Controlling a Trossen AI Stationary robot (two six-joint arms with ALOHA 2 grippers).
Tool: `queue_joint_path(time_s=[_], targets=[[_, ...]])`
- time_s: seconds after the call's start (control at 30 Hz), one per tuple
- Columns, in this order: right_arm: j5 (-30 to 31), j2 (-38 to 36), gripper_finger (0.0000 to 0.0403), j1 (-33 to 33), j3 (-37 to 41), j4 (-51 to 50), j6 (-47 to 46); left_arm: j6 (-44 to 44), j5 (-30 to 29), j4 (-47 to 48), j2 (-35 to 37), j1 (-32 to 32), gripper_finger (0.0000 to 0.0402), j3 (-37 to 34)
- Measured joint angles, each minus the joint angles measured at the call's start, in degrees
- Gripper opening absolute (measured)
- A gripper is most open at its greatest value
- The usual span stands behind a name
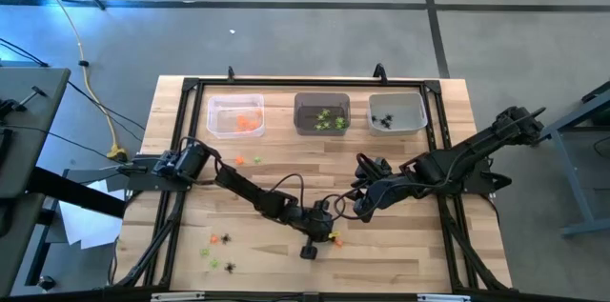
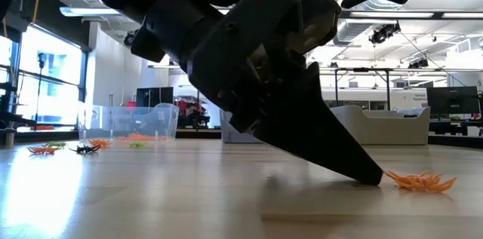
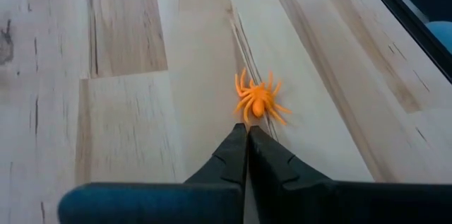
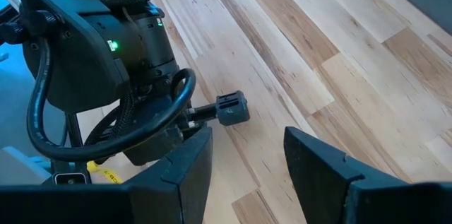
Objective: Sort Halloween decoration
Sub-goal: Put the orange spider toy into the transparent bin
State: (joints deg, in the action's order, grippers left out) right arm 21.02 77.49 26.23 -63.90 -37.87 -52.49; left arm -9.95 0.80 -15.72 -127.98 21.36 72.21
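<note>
The orange spider (image 3: 259, 101) lies flat on the tabletop (image 3: 127, 111), just past the tips of my left claw (image 3: 247, 131), near the front edge. That claw is pinched fully together with nothing between its fingers; the spider sits free beyond the tips, so I judge this pick as missed. The step in hand is fetching this orange piece for the bin of orange pieces (image 1: 235, 114) at the back. Next I need to spread the claw, ease forward so the fingers straddle the body, then close again.

My right claw (image 4: 247, 157) hangs wide and empty near the middle, beside the left wrist. 2 more bins, one with green pieces (image 1: 321, 113) and one with black spiders (image 1: 397, 112), stand in the same row. More trinkets (image 1: 217, 251) lie scattered at the front left. The tabletop is pale wooden planking in a black frame; beyond it is an open workshop with ceiling lights and desks.
</note>
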Motion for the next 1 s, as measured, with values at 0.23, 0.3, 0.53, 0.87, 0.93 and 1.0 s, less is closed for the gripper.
queue_joint_path(time_s=[0.23,0.3,0.53,0.87,0.93,1.0], targets=[[0.0,0.0,0.0171,0.0,0.0,0.0,0.0,0.1,0.4,1.1,2.0,0.4,0.0,-0.3],[0.0,0.0,0.0171,0.0,0.0,0.0,0.0,0.2,0.5,0.1,2.0,0.7,0.0,-0.3],[0.0,0.0,0.0171,0.0,0.0,0.0,0.0,5.4,1.0,-4.5,2.0,2.3,0.0028,-0.3],[0.0,0.0,0.0171,0.0,0.0,0.0,0.0,14.1,0.6,-4.9,-1.3,1.0,0.0138,4.1],[0.0,0.0,0.0171,0.0,0.0,0.0,0.0,13.5,1.2,-5.2,-3.0,0.4,0.015,5.9],[0.0,0.0,0.0171,0.0,0.0,0.0,0.0,13.2,1.8,-4.5,-4.8,-0.2,0.0158,7.7]])
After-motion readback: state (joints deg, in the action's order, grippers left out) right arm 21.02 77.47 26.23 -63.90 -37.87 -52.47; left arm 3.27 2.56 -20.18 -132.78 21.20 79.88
